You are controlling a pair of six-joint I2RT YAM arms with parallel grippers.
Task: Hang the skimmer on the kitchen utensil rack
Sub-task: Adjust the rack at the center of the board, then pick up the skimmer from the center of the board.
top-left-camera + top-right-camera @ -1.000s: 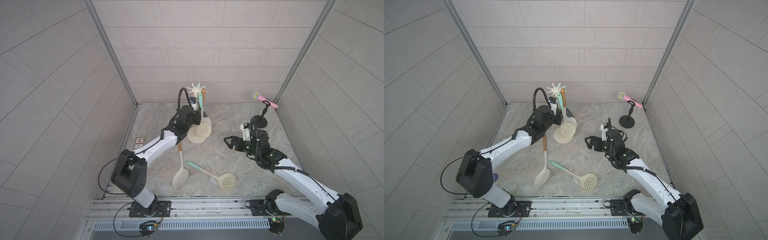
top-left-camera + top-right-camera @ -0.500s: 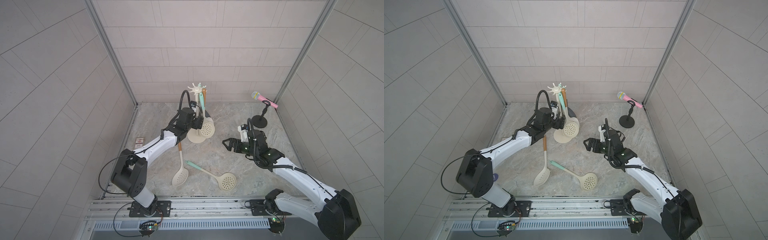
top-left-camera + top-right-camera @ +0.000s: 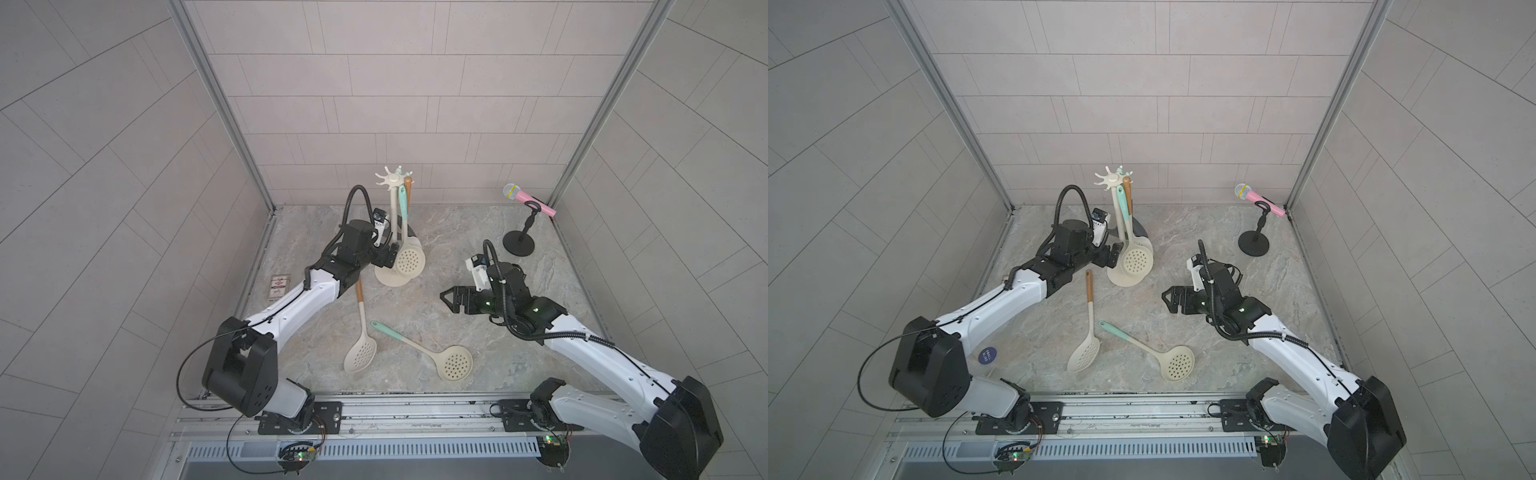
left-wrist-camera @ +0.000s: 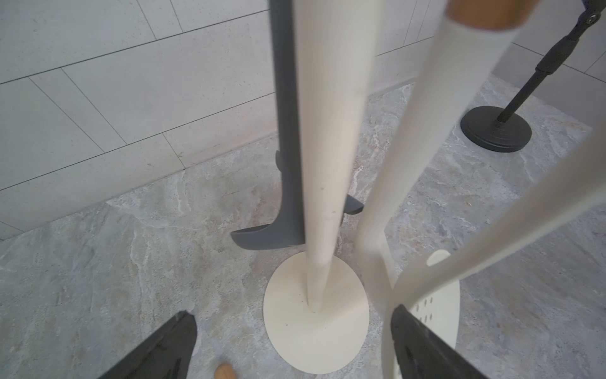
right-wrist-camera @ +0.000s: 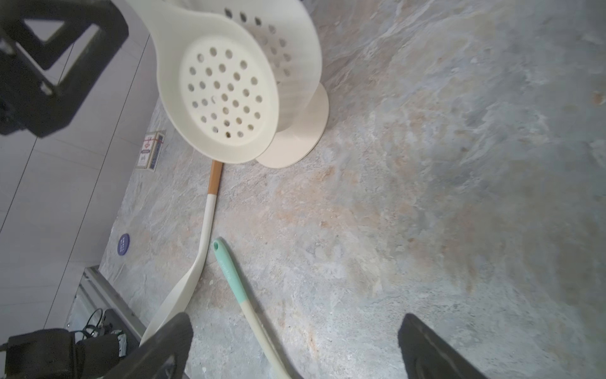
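Observation:
The cream-white kitchen utensil rack (image 3: 391,232) (image 3: 1113,216) stands at the back of the table; its pole (image 4: 328,131) fills the left wrist view. A mint-handled skimmer (image 3: 409,259) (image 5: 226,95) and an orange-handled one (image 3: 408,187) hang from its hooks. My left gripper (image 3: 388,259) (image 4: 292,315) is open beside the hanging heads, holding nothing. Two more skimmers lie on the table: an orange-handled one (image 3: 360,345) (image 5: 210,210) and a mint-handled one (image 3: 457,363) (image 5: 229,272). My right gripper (image 3: 451,299) (image 5: 295,318) hovers open to the right of and behind the mint handle.
A black microphone stand (image 3: 518,247) with a pink microphone (image 3: 528,198) stands at the back right. A dark grey utensil (image 4: 285,131) hangs behind the rack pole. A small card box (image 3: 279,286) lies by the left wall. Tiled walls close in three sides.
My left gripper has opened and let go of the mint-handled skimmer, which now hangs from the rack. The right arm has shifted slightly to the left.

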